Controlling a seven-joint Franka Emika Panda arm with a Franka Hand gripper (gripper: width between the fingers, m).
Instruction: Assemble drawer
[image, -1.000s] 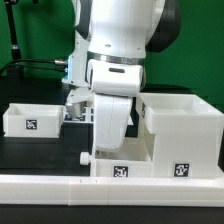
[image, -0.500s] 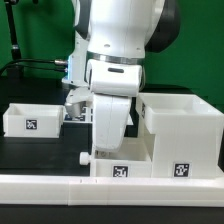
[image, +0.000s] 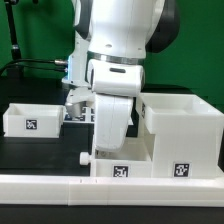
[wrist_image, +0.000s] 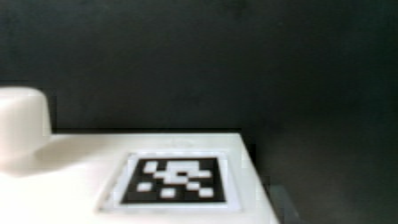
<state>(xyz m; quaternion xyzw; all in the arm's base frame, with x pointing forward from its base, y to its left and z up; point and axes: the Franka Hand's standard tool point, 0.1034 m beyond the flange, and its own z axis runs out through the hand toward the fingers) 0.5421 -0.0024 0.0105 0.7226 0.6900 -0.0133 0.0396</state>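
Currently: claw (image: 108, 146) low, at the knobbed tray beside the drawer casing (image: 180, 125). Released or clenched cannot be told, fingertips hidden. From the claw it extends toward the exterior view's right, long axis across that view. Loose tray (image: 30, 118) rests on the black surface (image: 45, 150), well apart toward the exterior view's left; reaching it likely requires lifting clear first.

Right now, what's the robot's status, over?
Gripper down beside the casing, jaws unreadable. One tray apart, exterior view's left. Nothing seen blocking.
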